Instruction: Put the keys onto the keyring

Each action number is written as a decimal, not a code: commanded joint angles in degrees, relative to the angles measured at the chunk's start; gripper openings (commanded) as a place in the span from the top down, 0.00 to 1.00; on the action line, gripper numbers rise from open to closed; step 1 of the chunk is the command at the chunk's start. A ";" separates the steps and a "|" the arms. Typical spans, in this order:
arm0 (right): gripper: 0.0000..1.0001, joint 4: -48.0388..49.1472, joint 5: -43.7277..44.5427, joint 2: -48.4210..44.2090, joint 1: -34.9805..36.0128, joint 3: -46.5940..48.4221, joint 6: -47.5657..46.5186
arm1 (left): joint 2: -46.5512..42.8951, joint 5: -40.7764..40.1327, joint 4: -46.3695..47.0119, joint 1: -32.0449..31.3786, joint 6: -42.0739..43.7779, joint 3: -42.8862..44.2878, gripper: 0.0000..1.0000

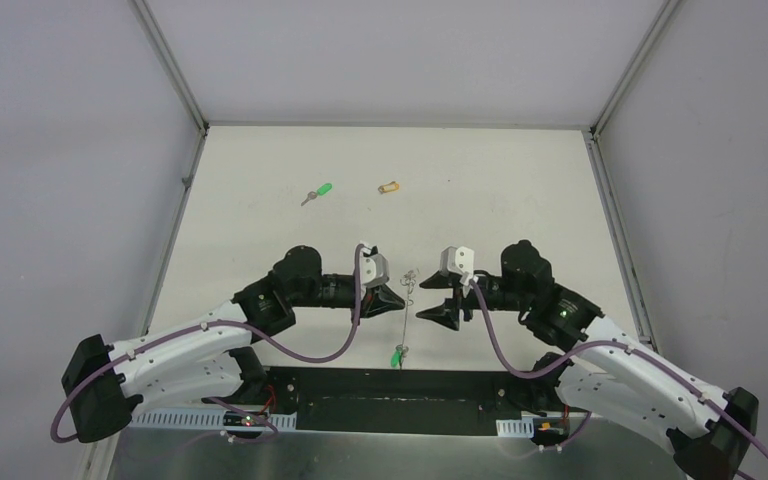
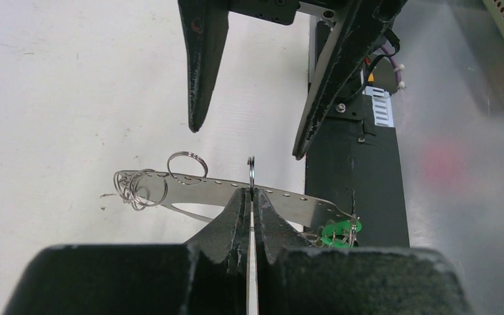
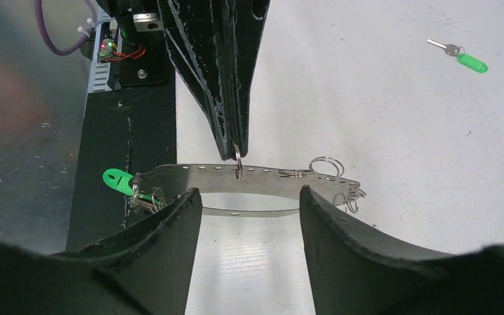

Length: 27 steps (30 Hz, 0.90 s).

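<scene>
A white table (image 1: 260,200) walled in grey carries the work. The left gripper (image 2: 251,191) is pinched tight on a small split ring of the keyring (image 3: 269,176), a thin perforated metal band held between the arms; a green tag (image 3: 115,178) dangles at its near end. The right gripper (image 3: 249,197) stands open, jaws just short of the band, gripping nothing. The green key (image 1: 317,192) and yellow-tan key (image 1: 389,187) lie far off. Likely light, springy, slippery: take keys by their plastic heads
</scene>
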 commanded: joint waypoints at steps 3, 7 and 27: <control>0.50 9.73 -4.25 0.85 0.05 -0.37 3.35 | -2.71 -2.00 5.62 -0.35 -2.34 -0.41 1.00; 0.61 15.18 -5.88 0.58 0.07 -2.05 5.21 | -3.90 -2.76 8.14 -0.39 -2.94 -1.80 1.00; 0.97 17.63 -7.36 3.10 0.07 -1.71 6.32 | -5.84 -2.70 11.20 -0.40 -4.11 -3.37 1.00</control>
